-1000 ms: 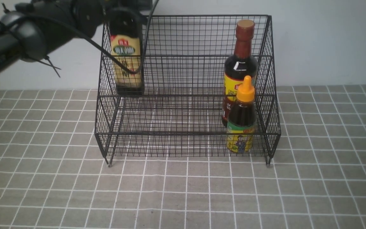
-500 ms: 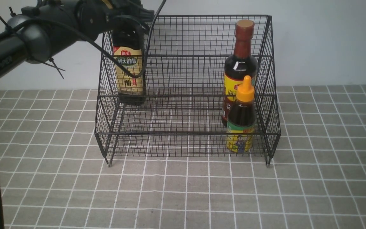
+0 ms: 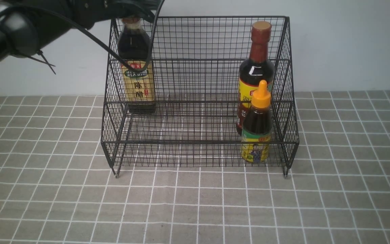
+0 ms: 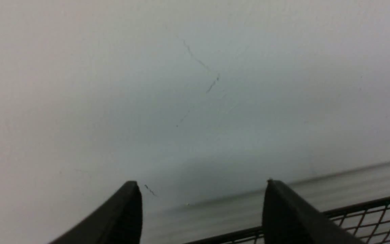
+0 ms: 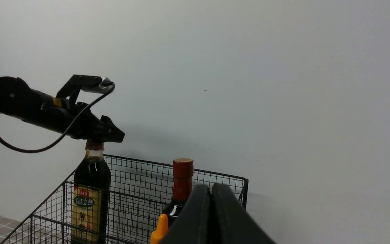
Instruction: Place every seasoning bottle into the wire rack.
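Front view, my left arm: it reaches in from the upper left of the frame, its wrist over the beige-label bottle (image 3: 137,78); the fingers are out of sight here.
Front view, beige-label bottle: inside the wire rack (image 3: 198,142), upper left of the frame, upright behind the mesh. Whether its base sits fully on the shelf I cannot tell.
Front view, other bottles: the red-necked bottle (image 3: 256,73) stands in the rack, upper right of centre, with the orange-nozzle bottle (image 3: 257,130) in front of it, overlapping it.
Left wrist view, my left gripper (image 4: 201,203): jaws standing wide apart, only wall and a strip of mesh in sight between and beyond the tips; I see nothing gripped.
Right wrist view, my right gripper (image 5: 210,196): fingertips together at the lower middle of the frame, holding nothing that I can see.
Right wrist view, my left hand: at the cap of the beige-label bottle, left of the frame, so I judge this to be the release.
Risk, cap: if I withdraw sideways before my fingers are past the cap, one could catch it and tip the bottle.
Risk, cable: the dangling loop (image 3: 151,44) hangs close by the bottle and rack in the front view; it could snag as I lift.
Risk, rack: a low retreat could hook the mesh and jolt all three.
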{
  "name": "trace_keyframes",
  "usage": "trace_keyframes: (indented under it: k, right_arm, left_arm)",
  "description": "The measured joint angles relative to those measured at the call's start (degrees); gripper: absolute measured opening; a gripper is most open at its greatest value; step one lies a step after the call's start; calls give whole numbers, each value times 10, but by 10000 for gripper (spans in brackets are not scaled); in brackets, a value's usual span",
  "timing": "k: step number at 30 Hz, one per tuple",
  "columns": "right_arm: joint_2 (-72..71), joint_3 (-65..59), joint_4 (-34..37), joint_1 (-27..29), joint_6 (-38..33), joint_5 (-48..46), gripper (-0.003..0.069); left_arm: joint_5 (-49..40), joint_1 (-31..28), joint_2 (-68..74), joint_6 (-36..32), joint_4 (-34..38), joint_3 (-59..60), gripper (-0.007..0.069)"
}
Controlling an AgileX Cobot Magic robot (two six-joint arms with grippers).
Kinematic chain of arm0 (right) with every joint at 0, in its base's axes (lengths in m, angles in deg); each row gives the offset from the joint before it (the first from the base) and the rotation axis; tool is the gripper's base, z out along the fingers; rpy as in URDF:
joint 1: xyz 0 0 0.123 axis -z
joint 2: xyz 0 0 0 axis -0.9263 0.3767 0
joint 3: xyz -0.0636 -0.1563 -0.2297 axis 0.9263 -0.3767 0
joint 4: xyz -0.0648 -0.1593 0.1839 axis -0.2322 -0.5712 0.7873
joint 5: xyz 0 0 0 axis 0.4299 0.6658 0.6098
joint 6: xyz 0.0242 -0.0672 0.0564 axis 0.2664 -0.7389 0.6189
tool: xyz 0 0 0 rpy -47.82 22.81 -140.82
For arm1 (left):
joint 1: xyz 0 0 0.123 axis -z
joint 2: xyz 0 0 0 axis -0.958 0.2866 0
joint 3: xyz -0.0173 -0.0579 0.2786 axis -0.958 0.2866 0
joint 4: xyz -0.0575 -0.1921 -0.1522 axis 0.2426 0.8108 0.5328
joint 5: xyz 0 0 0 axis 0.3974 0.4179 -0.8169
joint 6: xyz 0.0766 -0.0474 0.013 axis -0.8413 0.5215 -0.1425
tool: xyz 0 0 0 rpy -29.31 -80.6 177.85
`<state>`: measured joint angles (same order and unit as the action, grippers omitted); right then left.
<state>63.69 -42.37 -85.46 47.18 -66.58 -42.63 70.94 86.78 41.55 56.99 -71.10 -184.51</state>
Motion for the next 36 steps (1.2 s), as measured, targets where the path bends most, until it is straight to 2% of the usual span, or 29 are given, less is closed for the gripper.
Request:
trace_keyframes:
  k: [10,12,15,18,21,27,29,30,31,33,34,36]
  right_arm:
    - [0,0,0,0,0,-2,-13]
    - [0,0,0,0,1,-8,-13]
    - [0,0,1,0,2,-28,-13]
    - [0,0,10,0,5,-42,-13]
    - [0,0,27,0,24,-45,-13]
    - [0,0,35,0,45,-49,-13]
    - [0,0,35,0,46,-50,-13]
    - [0,0,35,0,46,-51,-13]
    - [0,0,35,0,46,-53,-13]
    - [0,0,35,0,46,-54,-13]
    - [0,0,35,0,46,-54,-13]
    - [0,0,35,0,46,-54,-13]
  left_arm:
    - [-48,0,-51,0,0,0,420]
    - [-98,0,-83,0,0,0,359]
    - [-195,0,-139,0,-12,0,189]
    - [-281,0,-184,0,-29,0,50]
    - [-343,0,-231,0,-31,7,2]
    - [-323,0,-349,0,-31,125,-7]
    - [-294,0,-421,1,-31,223,-7]
    - [-294,0,-427,1,-31,223,-7]
    - [-277,0,-466,3,-31,272,-7]
    - [-238,0,-548,23,-30,376,-7]
    - [-235,0,-554,24,-30,384,-7]
    - [-200,0,-617,50,-29,472,-7]
